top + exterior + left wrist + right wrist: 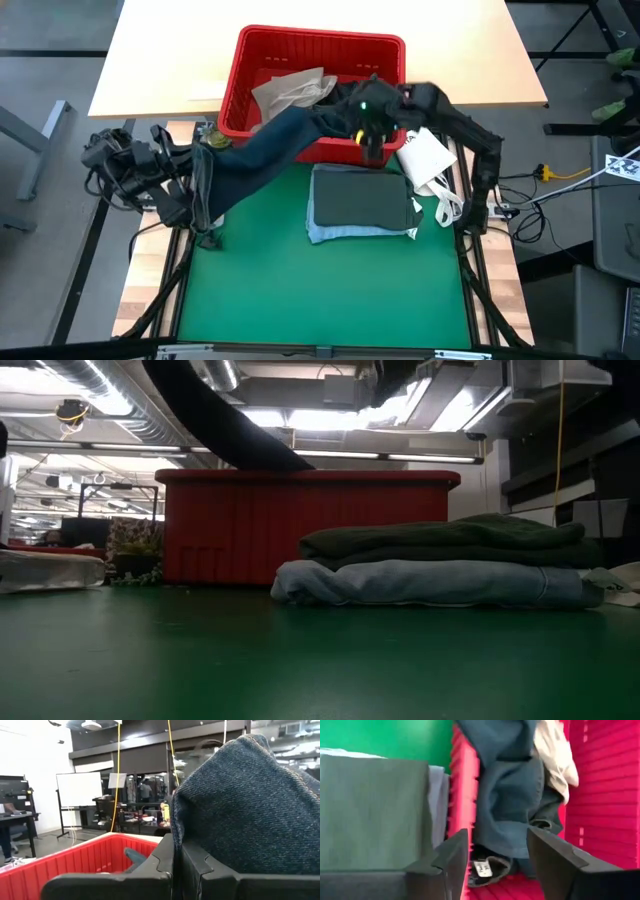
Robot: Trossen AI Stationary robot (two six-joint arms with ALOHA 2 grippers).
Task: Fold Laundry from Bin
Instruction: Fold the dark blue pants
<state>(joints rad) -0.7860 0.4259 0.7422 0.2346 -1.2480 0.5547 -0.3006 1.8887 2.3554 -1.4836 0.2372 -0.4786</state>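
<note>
a green mat (320, 290) covers the near part of the table, and most of its near half is bare. toward the mat's far edge, right of centre, two folded garments are stacked: a dark green garment (360, 196) lies squarely on top of a light blue garment (345, 233), whose edge shows along the near side and at the left. in the low view the stack is seen side-on, the green fold resting flat on the blue roll. just beside the stack, at the mat's right edge, a white packet (424, 158) is seen.

the left gripper (205, 190) is held at the mat's left edge, and dark blue denim jeans (265, 150) are clamped between its closed fingers; in the left wrist view the denim is bunched right over the fingers. from there the jeans are stretched in a long band up and across to the red bin (385, 45), passing over its near rim.

the bin stands just beyond the mat's far edge on the light wooden table (160, 60). inside it, tan khaki trousers (290, 90) lie crumpled toward the left, and the far end of the jeans hangs down inside the near wall. the right gripper (495, 857) is held over the bin's near rim, its fingers spread apart around the hanging denim with nothing pinched.
</note>
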